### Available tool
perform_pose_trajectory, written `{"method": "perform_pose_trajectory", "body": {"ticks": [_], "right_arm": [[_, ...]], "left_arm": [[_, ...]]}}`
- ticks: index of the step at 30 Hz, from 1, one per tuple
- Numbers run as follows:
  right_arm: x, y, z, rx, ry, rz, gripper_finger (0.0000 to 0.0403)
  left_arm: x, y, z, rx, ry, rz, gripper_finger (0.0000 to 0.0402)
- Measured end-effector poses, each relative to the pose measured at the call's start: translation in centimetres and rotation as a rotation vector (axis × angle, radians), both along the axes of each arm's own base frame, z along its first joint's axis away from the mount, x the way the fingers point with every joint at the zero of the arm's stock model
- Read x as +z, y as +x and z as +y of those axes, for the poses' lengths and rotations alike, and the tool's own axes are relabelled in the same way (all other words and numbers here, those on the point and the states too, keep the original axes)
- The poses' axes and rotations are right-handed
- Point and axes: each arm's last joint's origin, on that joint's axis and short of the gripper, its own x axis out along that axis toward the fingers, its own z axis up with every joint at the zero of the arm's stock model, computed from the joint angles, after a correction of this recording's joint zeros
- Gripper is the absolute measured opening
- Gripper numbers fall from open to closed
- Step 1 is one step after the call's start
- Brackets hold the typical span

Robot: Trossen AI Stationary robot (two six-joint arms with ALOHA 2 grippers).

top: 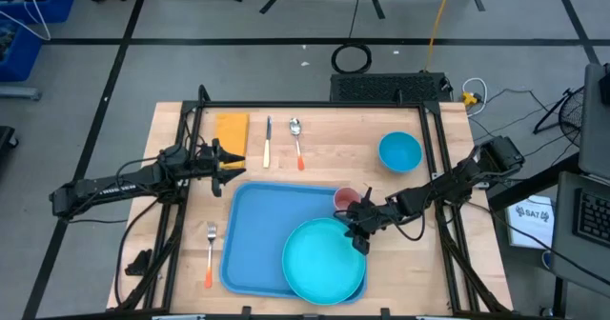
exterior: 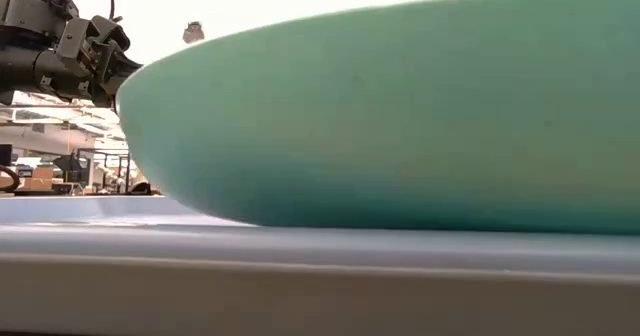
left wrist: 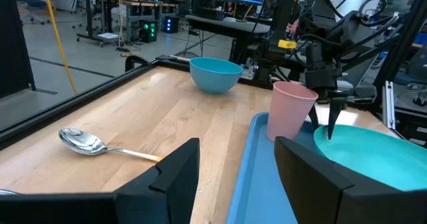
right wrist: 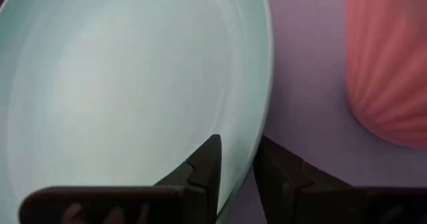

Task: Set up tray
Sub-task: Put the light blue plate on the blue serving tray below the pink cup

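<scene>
The blue tray point(top: 255, 234) lies flat in the middle of the table. A round turquoise plate point(top: 324, 260) sits on its near right part and overhangs the tray's corner. It fills the low view point(exterior: 400, 116). A pink cup point(top: 345, 200) stands upright in the tray's far right corner. My right gripper point(top: 360, 236) is at the plate's far right rim, beside the cup, and is opening around that rim. My left gripper point(top: 233, 163) hovers open above the table at the tray's far left corner, touching nothing. In its wrist view point(left wrist: 237, 177) the cup point(left wrist: 291, 109) and plate point(left wrist: 373, 154) show ahead. My right gripper loosely straddles the plate's rim point(right wrist: 248, 174) on its far right side. One finger point(right wrist: 207, 164) is inside the plate and the other point(right wrist: 283, 174) outside it. The fingers come from above, pointing down point(left wrist: 333, 117). The plate's underside rests on the tray point(exterior: 200, 238).
On the table beyond the tray lie a yellow cloth point(top: 232, 130), a knife point(top: 268, 141) and a spoon point(top: 297, 141). A blue bowl point(top: 399, 151) stands at the far right. A fork point(top: 210, 253) lies to the left of the tray. Black frame rails run along the table's sides.
</scene>
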Motion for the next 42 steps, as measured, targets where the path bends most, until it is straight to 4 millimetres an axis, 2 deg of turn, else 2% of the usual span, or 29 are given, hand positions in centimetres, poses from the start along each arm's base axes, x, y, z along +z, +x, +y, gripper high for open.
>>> {"method": "perform_pose_trajectory", "body": {"ticks": [11,22,32,42], "right_arm": [[0.4,0.3,0.1,-0.018,0.041,-0.043,0.0102],[0.3,0.3,-0.2,-0.072,-0.028,-0.049,0.0102],[1.0,0.8,0.4,-0.035,0.066,-0.123,0.0102],[1.2,1.0,0.4,-0.031,0.072,-0.149,0.0102]], "left_arm": [[0.0,0.0,0.0,0.002,-0.001,0.000,0.0200],[0.0,0.0,0.0,0.002,-0.001,-0.001,0.0200],[0.0,0.0,0.0,0.002,0.000,0.000,0.0200],[0.0,0.0,0.0,0.002,0.000,0.000,0.0200]]}}
